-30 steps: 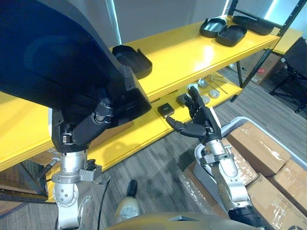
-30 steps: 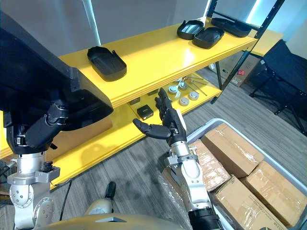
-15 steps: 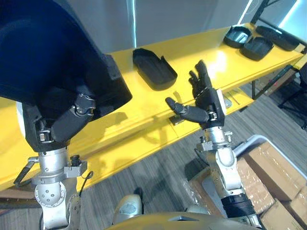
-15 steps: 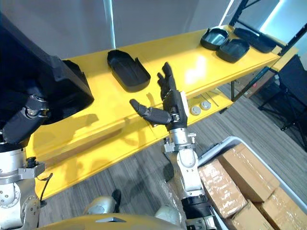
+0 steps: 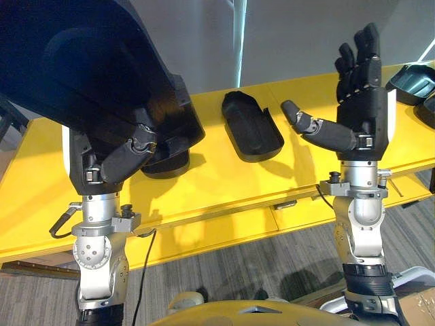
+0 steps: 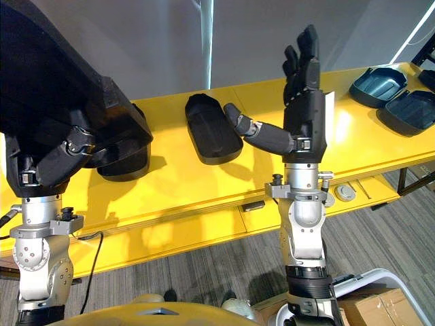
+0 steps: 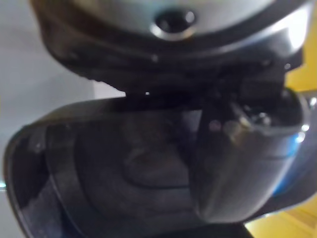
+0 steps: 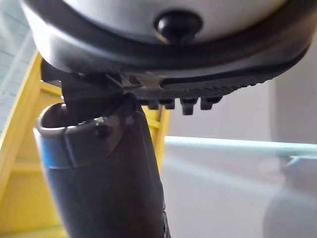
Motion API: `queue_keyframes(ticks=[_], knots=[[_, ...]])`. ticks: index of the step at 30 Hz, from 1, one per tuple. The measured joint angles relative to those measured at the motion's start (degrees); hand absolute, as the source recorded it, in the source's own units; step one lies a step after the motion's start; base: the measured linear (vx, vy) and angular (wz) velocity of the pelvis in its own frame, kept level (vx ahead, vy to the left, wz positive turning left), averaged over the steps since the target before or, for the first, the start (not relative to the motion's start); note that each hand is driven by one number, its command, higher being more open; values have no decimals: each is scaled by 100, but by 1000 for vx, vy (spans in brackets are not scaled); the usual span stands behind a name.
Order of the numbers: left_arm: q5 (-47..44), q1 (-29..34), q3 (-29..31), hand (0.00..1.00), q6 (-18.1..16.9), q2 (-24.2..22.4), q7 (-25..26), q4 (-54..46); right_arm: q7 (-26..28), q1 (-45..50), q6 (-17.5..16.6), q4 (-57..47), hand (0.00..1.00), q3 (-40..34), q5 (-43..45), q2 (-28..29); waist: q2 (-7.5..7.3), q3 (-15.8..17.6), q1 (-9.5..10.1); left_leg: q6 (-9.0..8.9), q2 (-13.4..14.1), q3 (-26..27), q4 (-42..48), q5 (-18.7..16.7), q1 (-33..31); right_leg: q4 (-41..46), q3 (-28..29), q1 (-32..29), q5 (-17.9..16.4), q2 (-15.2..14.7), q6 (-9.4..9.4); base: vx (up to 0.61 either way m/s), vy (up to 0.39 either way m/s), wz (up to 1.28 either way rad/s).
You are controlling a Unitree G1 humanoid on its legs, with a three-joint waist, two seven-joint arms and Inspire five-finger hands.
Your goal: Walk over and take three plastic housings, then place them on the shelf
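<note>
While the left hand [image 5: 122, 161] clutches a black housing [image 5: 88, 75] slanting up leftward, the right hand [image 5: 363, 102] stands splayed.

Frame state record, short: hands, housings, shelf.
left hand: curled round a large black plastic housing, held up over the yellow shelf
right hand: open, raised, empty
shelf middle: one black tray-shaped housing lying flat
shelf right end: two dark housings side by side
task state: held housing not yet set down
</note>
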Motion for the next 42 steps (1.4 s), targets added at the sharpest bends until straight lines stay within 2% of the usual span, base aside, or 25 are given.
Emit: queue_keyframes(ticks=[4, 6, 8, 9, 10, 11, 13, 14, 16, 17, 18, 20, 21, 22, 23, 24, 25, 26, 27, 29, 30, 32, 34, 36, 42], knots=[[10, 271, -20, 0, 93, -199, 105, -271, 275, 188, 25, -160, 100, -28, 603, 203, -5, -7, 1, 7, -97, -43, -33, 18, 78, -190, -53, 180, 17, -59, 30, 33, 36, 9], [20, 475, -176, 0, 144, -366, 239, -461, 367, 466, 47, -401, 100, -34, 777, 420, 5, -14, -6, -5, -133, -173, -178, 147, 61, -213, -343, 262, 18, -101, 41, -24, 5, 74], [17, 490, -363, 0, 248, -474, 206, -487, 356, 685, 66, -525, 100, -108, 807, 600, 17, -19, -129, 45, -95, 399, -384, 216, -65, -154, -823, 319, -40, -228, 70, -72, 27, 127], [27, 518, -516, 0, 265, -500, 171, -471, 287, 843, 116, -519, 100, -112, 808, 677, 20, 0, -184, 71, 141, 1153, -208, 175, -183, 61, -1115, 316, -149, -351, 81, -68, 56, 108], [26, 552, -594, 0, 266, -501, 172, -472, 263, 924, 138, -495, 100, -113, 807, 688, 31, 9, -201, 52, 254, 1381, -105, 178, -252, 193, -1194, 313, -209, -423, 71, -88, 148, 139], [32, 586, -694, 0, 265, -493, 157, -473, 252, 1076, 172, -465, 100, -112, 806, 690, -4, 48, -248, -34, 371, 1551, 179, 246, -418, 483, -1314, 313, -405, -654, 173, -63, 225, 117], [26, 710, -697, 0, 263, -479, 172, -472, 292, 1128, 200, -369, 100, -91, 810, 697, -11, 89, -260, -46, 633, 1592, 1132, 112, -873, 894, -1477, 274, -509, -1152, 291, -99, 328, 82], [18, 768, -653, 0, 238, -480, 178, -473, 368, 1124, 197, -362, 100, -89, 813, 684, -14, 91, -224, -50, 894, 1575, 1484, 114, -1060, 1002, -1427, 241, -481, -1419, 431, -84, 283, 19], [-15, 901, -578, 0, 147, -492, 173, -477, 575, 1111, 165, -322, 100, -65, 932, 681, 31, 87, -152, -127, 1246, 1373, 1438, 290, -1024, 1048, -1216, 208, -364, -1713, 793, -56, 459, -16], [-15, 932, -571, 0, 123, -500, 175, -476, 670, 1109, 120, -282, 100, -50, 1045, 669, 78, 90, -145, -247, 1324, 1156, 1369, 340, -961, 1064, -1093, 189, -321, -1782, 913, -66, 657, -49], [-29, 965, -499, 0, 88, -475, 164, -456, 821, 1078, 24, -96, 100, 42, 1228, 754, -59, 177, -115, -659, 945, 1006, 1470, -162, -840, 1001, -704, 119, -280, -2111, 1053, -64, 488, -37], [-58, 1039, -402, 0, 93, -390, 143, -447, 873, 1137, 25, 23, 100, 327, 1357, 947, -284, 238, -192, -490, 645, 1179, 1780, -521, -1023, 606, -292, 128, -362, -2225, 865, -87, 462, -25], [-124, 1037, -374, 0, 97, -383, 82, -446, 845, 1137, 16, 24, 100, 494, 1352, 995, -391, 232, -169, -358, 583, 1242, 2107, -724, -1197, 475, -229, 144, -173, -2239, 537, -57, 346, -14], [-195, 1029, -381, 0, 110, -357, 39, -443, 788, 1154, 9, 22, 100, 574, 1324, 1005, -377, 252, -170, -319, 558, 1232, 2264, -815, -1282, 535, -235, 140, 346, -2213, 455, -27, 319, -15], [-241, 1007, -410, 0, 120, -380, -43, -389, 683, 1187, -5, 25, 100, 661, 1231, 1002, -368, 259, -117, -237, 516, 1278, 2428, -934, -1318, 525, -433, 127, 748, -2272, 601, -29, 348, -5], [-219, 1008, -417, 0, 186, -365, -130, -357, 544, 1241, -14, 25, 100, 757, 1229, 1032, -264, 315, -107, -70, 495, 1360, 2424, -999, -1270, 556, -544, 90, 1233, -2301, 480, -37, 408, -27], [-173, 1006, -369, 0, 222, -293, -216, -356, 395, 1223, -16, 54, 100, 850, 1198, 1072, -176, 368, -70, 146, 479, 1528, 2163, -901, -1109, 791, -647, -125, 1343, -2283, 167, -26, 325, -24], [-161, 997, -343, 0, 224, -219, -224, -355, 362, 1225, -15, 72, 100, 859, 1126, 1090, -143, 370, -93, 219, 460, 1541, 2022, -831, -1057, 988, -611, -217, 1099, -2195, 151, 21, 191, -16], [-143, 937, -303, 0, 227, -81, -215, -355, 310, 1228, -19, 73, 100, 855, 1015, 1093, -85, 388, -178, 270, 391, 1489, 1802, -689, -987, 1164, -465, -246, 596, -1902, 321, 71, 92, 12], [-185, 528, -306, 0, 255, 167, -243, -285, 270, 1224, -43, 65, 100, 735, 946, 1086, -26, 363, -272, 313, 243, 1427, 1368, -453, -884, 1023, -290, -181, -100, -1318, 295, 95, 75, 23], [-224, 298, -338, 0, 261, 223, -252, -236, 219, 1226, -43, 64, 100, 666, 829, 1084, -15, 356, -307, 338, 152, 1405, 1191, -353, -845, 833, -234, -134, -192, -1180, 284, 77, 63, 23], [-222, -112, -426, 0, 412, 233, -237, -218, 175, 1235, -41, 64, 100, 602, 797, 1070, -15, 347, -351, 356, 0, 1334, 955, -201, -813, 366, -63, 74, -163, -1068, 268, 60, 23, 22], [-217, -227, -565, 0, 552, 231, -215, -215, 177, 1231, -41, 64, 100, 570, 797, 1061, -13, 341, -404, 354, -24, 1307, 903, -150, -812, 260, 26, 139, -100, -1054, 363, 53, -21, 21], [-97, -215, -889, 0, 762, 225, -69, -127, 201, 1226, -37, 60, 100, 519, 780, 945, 8, 320, -453, 256, 58, 1233, 693, -28, -679, 262, 31, 218, -87, -930, 378, 28, -79, 15], [36, -1, -1140, 0, 1217, 154, 194, 47, 201, 1217, -29, -226, 100, 266, 563, 729, 14, 216, -471, 22, 180, 1228, -267, 531, -275, 291, 120, 174, -88, -685, 377, -35, -85, -2]])
